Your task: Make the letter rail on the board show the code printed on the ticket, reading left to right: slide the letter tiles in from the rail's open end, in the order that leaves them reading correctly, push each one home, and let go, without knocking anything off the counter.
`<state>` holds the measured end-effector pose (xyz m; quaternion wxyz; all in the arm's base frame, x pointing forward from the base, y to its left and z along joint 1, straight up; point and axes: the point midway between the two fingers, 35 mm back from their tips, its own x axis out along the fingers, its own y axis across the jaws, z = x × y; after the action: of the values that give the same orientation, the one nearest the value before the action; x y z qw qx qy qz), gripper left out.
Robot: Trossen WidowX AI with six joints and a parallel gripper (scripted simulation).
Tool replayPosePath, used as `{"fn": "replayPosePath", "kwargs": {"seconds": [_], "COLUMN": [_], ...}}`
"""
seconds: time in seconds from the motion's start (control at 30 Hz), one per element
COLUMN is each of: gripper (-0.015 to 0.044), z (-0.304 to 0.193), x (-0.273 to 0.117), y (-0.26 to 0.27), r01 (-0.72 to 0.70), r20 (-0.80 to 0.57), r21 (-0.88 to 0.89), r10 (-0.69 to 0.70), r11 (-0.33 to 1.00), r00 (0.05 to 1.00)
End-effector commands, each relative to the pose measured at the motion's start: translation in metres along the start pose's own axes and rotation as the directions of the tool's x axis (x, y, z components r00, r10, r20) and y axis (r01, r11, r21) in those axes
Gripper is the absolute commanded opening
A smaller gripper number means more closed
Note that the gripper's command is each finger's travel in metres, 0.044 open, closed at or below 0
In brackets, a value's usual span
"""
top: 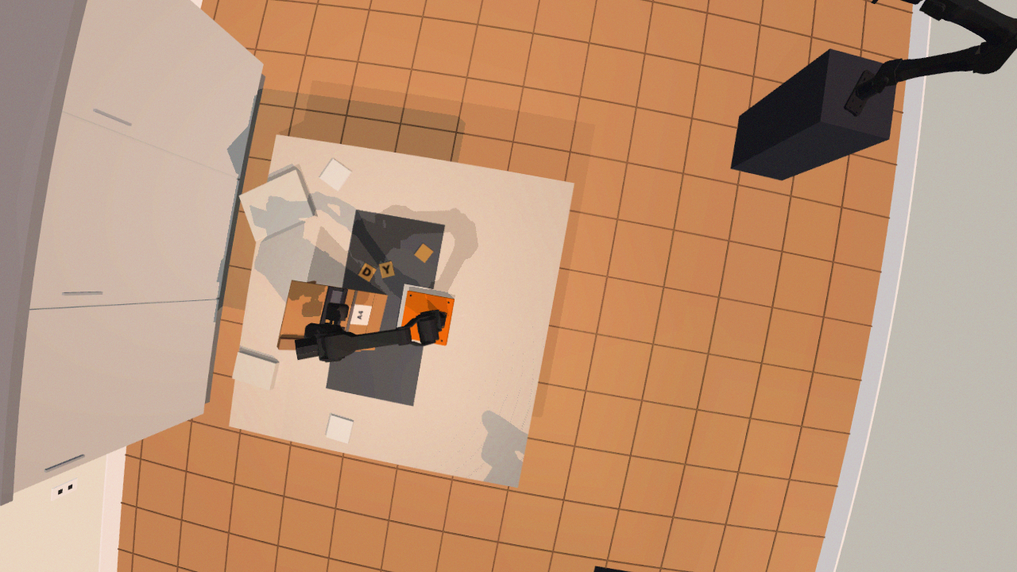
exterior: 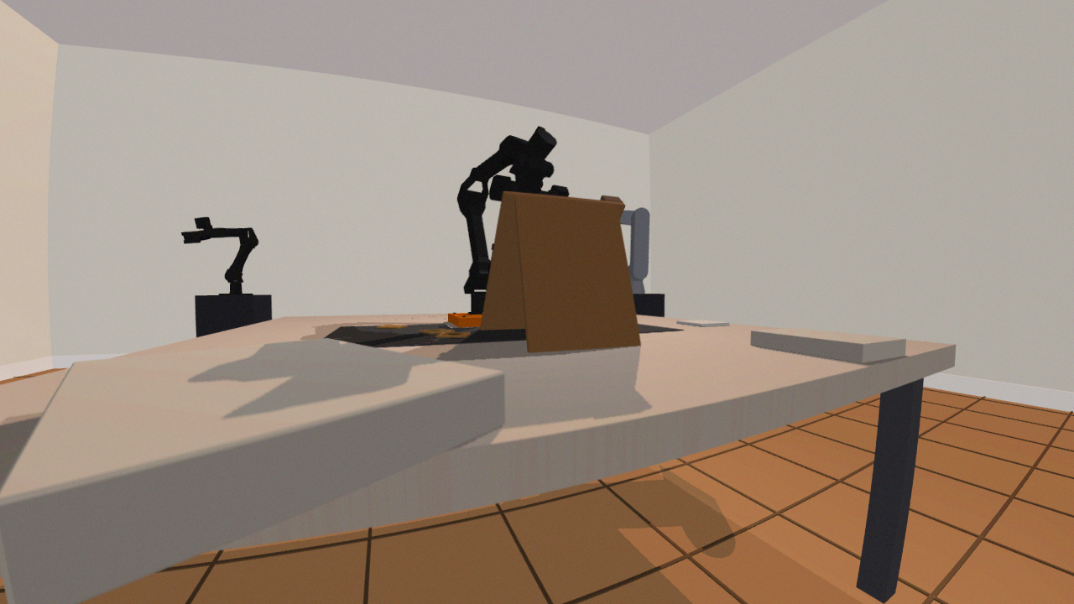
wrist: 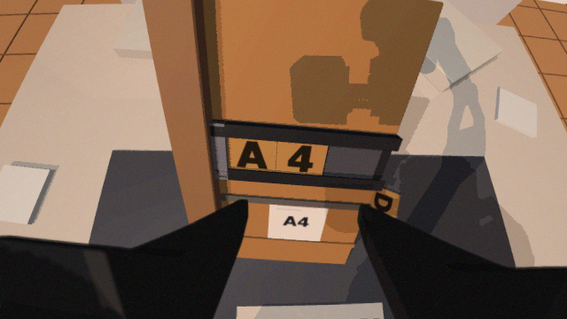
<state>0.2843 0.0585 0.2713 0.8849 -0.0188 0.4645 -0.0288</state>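
Note:
The A tile (wrist: pixel 252 155) and the 4 tile (wrist: pixel 302 159) sit side by side in the black rail (wrist: pixel 306 128) on the wooden board (wrist: pixel 266 66) (exterior: pixel 574 278), A at the closed left end. The rail's right part is empty. The ticket (wrist: pixel 298 222) (top: pixel 360 314) reads A4. The D tile (top: pixel 366 272) (wrist: pixel 384 203), the Y tile (top: pixel 386 268) and a tile with no letter visible (top: pixel 423 252) lie on the dark mat (top: pixel 373 380). My gripper (wrist: pixel 302 210) is open and empty, its fingers spread above the board, in front of the ticket.
The orange arm base (top: pixel 419 306) stands in front of the board. Pale slabs (top: pixel 280 202) (top: pixel 256 368) lie near the far counter edge. Small white squares (top: pixel 335 173) (top: pixel 338 428) lie on either side of the mat. Another robot's dark pedestal (top: pixel 789 114) stands beyond the counter.

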Motion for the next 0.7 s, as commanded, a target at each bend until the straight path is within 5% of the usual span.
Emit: {"fn": "replayPosePath", "kwargs": {"seconds": [0.0,0.07,0.67], "gripper": [0.0394,0.044,0.044], "z": [-0.012,-0.016,-0.016], "x": [-0.035,-0.046,-0.048], "y": [0.004,0.005,0.005], "r01": [-0.026,-0.045,-0.048], "r20": [0.179,0.235,0.242], "r21": [0.038,0.052,0.054], "r10": [0.019,0.031,0.033], "r11": [0.999,0.998,0.997], "r00": [0.984,0.972,0.97]}}
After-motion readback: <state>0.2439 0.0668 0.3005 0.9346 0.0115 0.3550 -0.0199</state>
